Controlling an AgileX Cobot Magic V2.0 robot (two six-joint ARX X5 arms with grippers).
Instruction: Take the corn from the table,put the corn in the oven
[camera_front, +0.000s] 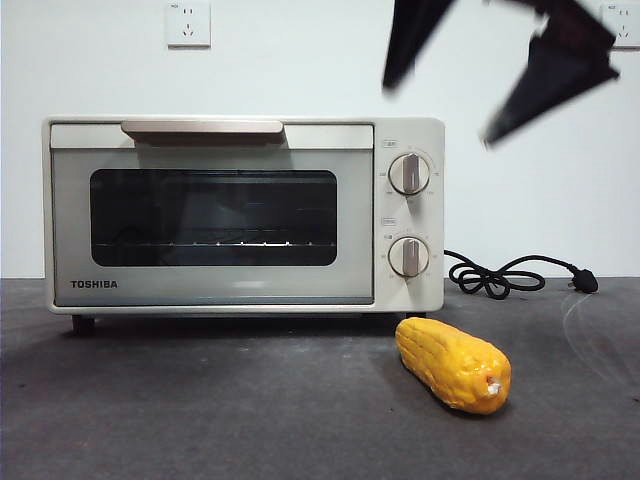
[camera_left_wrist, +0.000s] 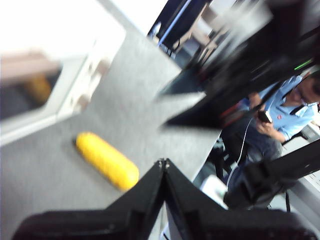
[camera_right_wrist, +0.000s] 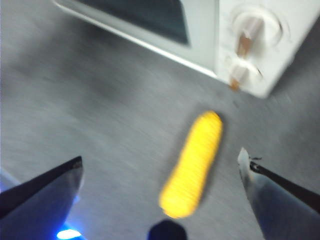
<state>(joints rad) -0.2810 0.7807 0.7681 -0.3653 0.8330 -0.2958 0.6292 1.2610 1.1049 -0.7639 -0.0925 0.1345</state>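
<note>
The corn (camera_front: 455, 365) lies on the dark grey table (camera_front: 200, 400), in front of the oven's right corner, with its pale stub end toward the camera. The cream TOSHIBA oven (camera_front: 210, 290) stands behind it with its door closed. My right gripper (camera_front: 438, 114) hangs open high above the corn, near the oven's top right corner. In the right wrist view, the corn (camera_right_wrist: 192, 165) lies below and between the spread jaws of the right gripper (camera_right_wrist: 160, 156), with the oven (camera_right_wrist: 240, 30) beyond. My left gripper (camera_left_wrist: 163, 162) is shut and empty, and its view shows the corn (camera_left_wrist: 107, 161) and oven (camera_left_wrist: 50, 85).
A black cord and plug (camera_front: 500, 275) lie on the table right of the oven. A wall socket (camera_front: 188, 22) sits above it. The left wrist view shows the table's edge and a person in a blue shirt (camera_left_wrist: 285, 115) past it.
</note>
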